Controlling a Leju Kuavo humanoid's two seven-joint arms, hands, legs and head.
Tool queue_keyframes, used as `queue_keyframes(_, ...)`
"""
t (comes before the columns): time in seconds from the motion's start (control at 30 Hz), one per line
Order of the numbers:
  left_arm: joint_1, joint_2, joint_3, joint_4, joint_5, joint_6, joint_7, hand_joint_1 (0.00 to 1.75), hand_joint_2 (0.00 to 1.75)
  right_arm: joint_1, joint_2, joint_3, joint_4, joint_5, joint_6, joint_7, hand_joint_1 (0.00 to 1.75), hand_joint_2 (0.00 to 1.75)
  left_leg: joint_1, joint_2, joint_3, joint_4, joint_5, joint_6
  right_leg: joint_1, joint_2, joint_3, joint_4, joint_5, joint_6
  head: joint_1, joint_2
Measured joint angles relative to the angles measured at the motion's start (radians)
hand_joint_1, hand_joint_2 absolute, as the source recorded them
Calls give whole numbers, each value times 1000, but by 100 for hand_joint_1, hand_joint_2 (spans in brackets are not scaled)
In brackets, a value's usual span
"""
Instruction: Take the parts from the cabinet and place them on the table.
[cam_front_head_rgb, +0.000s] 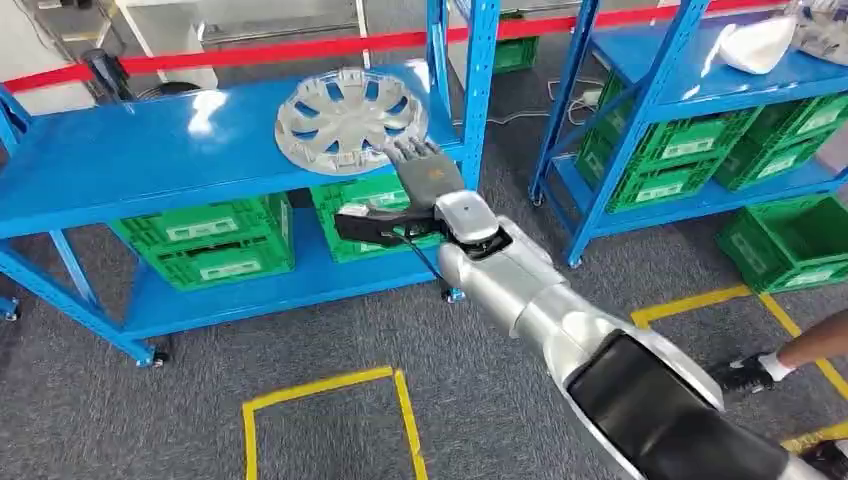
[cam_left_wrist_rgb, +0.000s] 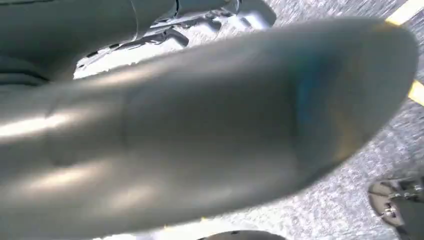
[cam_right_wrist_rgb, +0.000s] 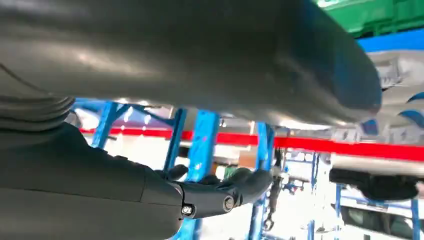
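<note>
**Right hand slides in at the hubcap's near rim**

Nearest in the head view comes the right arm (cam_front_head_rgb: 560, 320), silver and dark-sleeved, rising from about five o'clock toward the centre of the picture. It is stretched long, likely because the shelf stands well ahead of the robot. At its end the right hand (cam_front_head_rgb: 425, 170) lies with its fingers (cam_front_head_rgb: 410, 150) extended flat and close together, reaching over the near edge of the silver hubcap (cam_front_head_rgb: 350, 115), while the dark wrist-camera mount juts out to nine o'clock below shelf level. That looks like a setup for a clamp: fingers at the rim. Whether anything is actually pinched yet cannot be told. The right wrist view shows dark fingertips curled slightly with open air past them.

The hubcap rests flat on the top deck of the blue rack (cam_front_head_rgb: 150, 150), at about ten o'clock from the hand, near the upright post. Green crates (cam_front_head_rgb: 210, 240) sit below. Farther off at two o'clock stands a second blue rack (cam_front_head_rgb: 700, 90).

The left hand's fingers cannot be made out.
</note>
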Motion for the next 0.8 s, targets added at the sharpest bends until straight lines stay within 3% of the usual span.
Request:
queue_keyframes(0.03, 1, -2, 0, -1, 0, 0, -1, 0, 0, -2, 1, 0, -2, -1, 0, 1, 0, 0, 5, -5, 18, -4, -2, 7, -1, -1, -1, 12, 0, 4, 0, 0)
queue_keyframes(0.07, 0, -2, 0, -1, 0, 2, -1, 0, 0, -2, 0, 2, -4, -3, 0, 3, 0, 0, 7, -5, 29, -9, -7, 12, -3, -3, -23, 56, 9, 9, 3, 0)
queue_keyframes(0.1, -1, 0, 1, -1, 0, 2, 0, 0, 0, -6, 1, 2, -4, -3, 0, 3, 0, 0, 7, -5, 36, -10, -13, 18, -3, -5, -65, 122, 11, 13, 5, 0)
queue_keyframes(0.13, -3, 1, 1, -1, 0, 2, -1, 0, 0, -8, 0, 3, -4, -4, 0, 4, 0, 0, 7, -5, 43, -10, -22, 22, -5, -5, -121, 200, -6, 18, 4, 0)
queue_keyframes(0.2, -2, -1, 2, -1, 0, 2, -1, 0, 0, 0, 0, 5, -4, -4, 2, 5, 0, 0, 7, -8, 60, -10, -41, 24, -5, -5, -217, 308, -78, 25, 4, 0)
queue_keyframes(0.23, 1, -1, 2, 0, 0, 2, -1, 0, 0, 3, 0, 5, -4, -4, 2, 7, 0, 0, 7, -9, 72, -10, -51, 23, -6, -5, -243, 315, -92, 25, 5, 0)
queue_keyframes(0.27, 2, -2, 2, 0, 0, 2, 0, 0, 0, 4, 0, 6, -4, -4, 2, 7, 0, 0, 7, -11, 87, -10, -62, 21, -5, -5, -248, 283, -76, 22, 5, 0)
queue_keyframes(0.3, 3, -2, 2, 0, 0, 2, -1, 0, 0, 3, 0, 8, -4, -5, 1, 7, 0, 0, 7, -12, 102, -10, -74, 18, -5, -5, -237, 219, -31, 18, 4, 0)
queue_keyframes(0.37, 2, -2, 2, -1, 0, 2, -2, 0, 0, 3, 0, 11, -4, -7, 0, 7, 0, 0, 7, -12, 133, -10, -99, 12, -3, -6, -189, 48, 116, 9, 4, 0)
queue_keyframes(0.4, 1, -2, 2, 0, 0, 2, -2, 0, 0, 4, -2, 11, -3, -7, -1, 8, 0, 0, 2, -13, 143, -1, -111, 6, 3, -5, -186, 7, 156, 5, 5, 0)
queue_keyframes(0.43, -2, -2, 2, 0, 0, 2, -3, 0, 0, 3, -2, 13, -4, -8, 0, 9, 0, 0, 2, -17, 140, -6, -120, -2, 4, -6, -178, 12, 129, 0, 5, 0)
queue_keyframes(0.47, -2, -3, 2, -1, 0, 2, -3, 0, 0, 3, 0, 16, -6, -10, -1, 9, 0, 0, 3, -16, 141, -12, -129, -7, 6, -5, -175, 12, 138, -4, 4, 0)
queue_keyframes(0.53, -1, -2, 3, -1, -2, 2, -4, 0, 0, -1, 0, 18, -6, -13, -2, 13, 0, 0, 1, -16, 163, 0, -125, -22, -1, -2, -155, 5, 129, -20, 5, 0)
queue_keyframes(0.57, -1, 0, 3, -2, -3, 2, -3, 0, 0, -1, 3, 19, -9, -15, -2, 14, 0, 0, 3, -12, 157, 16, -130, -24, -4, -2, -140, 2, 126, -23, 5, 0)
queue_keyframes(0.6, -3, -1, 3, -2, -4, 2, -4, 0, 0, -3, 3, 19, -10, -19, -3, 13, 0, 0, 3, -9, 126, 81, -129, -29, -6, -3, -127, 1, 117, -32, -3, 0)
queue_keyframes(0.63, -5, -1, 3, -2, -4, 2, -4, 0, 0, -4, 5, 19, -10, -20, -3, 13, 0, 0, 4, -7, 88, 142, -139, -31, -7, -2, -121, 1, 111, -33, -3, 0)
queue_keyframes(0.7, -5, -1, 3, -2, -4, 2, -4, 0, 0, 6, 5, 21, -10, -22, -5, 11, 0, 0, 6, -6, -19, 282, -215, -36, -6, -2, -104, 1, 90, -33, -2, 0)
queue_keyframes(0.73, -2, -1, 3, -2, -4, 2, -4, 0, 0, 11, 5, 21, -10, -22, -6, 11, 0, 0, 6, -6, -48, 300, -233, -39, -7, -1, -93, 1, 80, -33, -3, 0)
queue_keyframes(0.77, 0, -1, 3, -1, -4, 2, -3, 0, 0, 14, 5, 21, -10, -22, -9, 11, 0, 0, 7, -5, -57, 285, -226, -40, -7, 0, -81, 1, 71, -32, -3, 0)
queue_keyframes(0.8, 1, -1, 4, -1, -4, 2, -3, 0, 0, 17, 5, 21, -10, -22, -11, 11, 0, 0, 7, -5, -50, 229, -188, -39, -7, 1, -64, 1, 59, -31, -2, 0)
